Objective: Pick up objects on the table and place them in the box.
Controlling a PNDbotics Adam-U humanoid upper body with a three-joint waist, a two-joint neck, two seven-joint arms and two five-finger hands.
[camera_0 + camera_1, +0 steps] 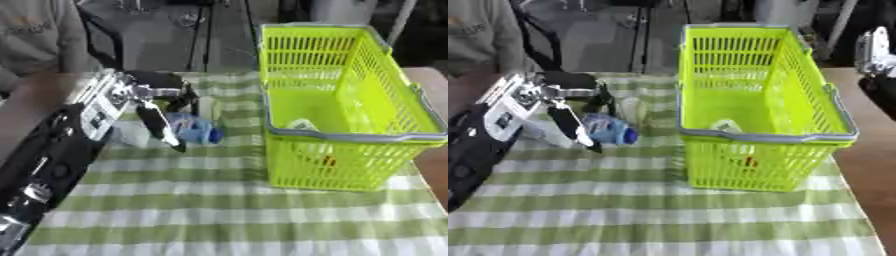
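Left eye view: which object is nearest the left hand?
The blue bottle beside the left hand; the pale object lies in the green basket.

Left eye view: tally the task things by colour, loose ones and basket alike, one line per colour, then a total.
Lime-green plastic basket: 1
Blue-and-clear item beside the left hand: 1
Pale rounded item inside the basket: 1
Small orange-red item low in the basket, seen through the mesh: 1
Total: 4
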